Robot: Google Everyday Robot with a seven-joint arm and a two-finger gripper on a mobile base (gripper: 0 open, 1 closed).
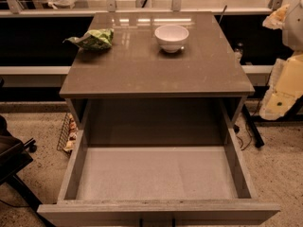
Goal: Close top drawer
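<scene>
The top drawer [156,178] is pulled far out toward me from under the grey-brown cabinet top [142,65]. Its pale grey inner floor is bare. Its flat front [94,213] runs along the bottom edge of the view, with the two dark ends of the bar handle [140,222] just showing. The two lower drawers are hidden below. My gripper is partly in view, open; its pale cream fingers and white parts of my arm [286,79] show at the right edge, apart from the drawer.
A white bowl [171,37] and a crumpled green bag [92,39] lie on the cabinet top. A wire basket [66,134] stands on the floor at the cabinet's left. A dark chair base [14,162] is at far left. Cables [248,129] lie at right.
</scene>
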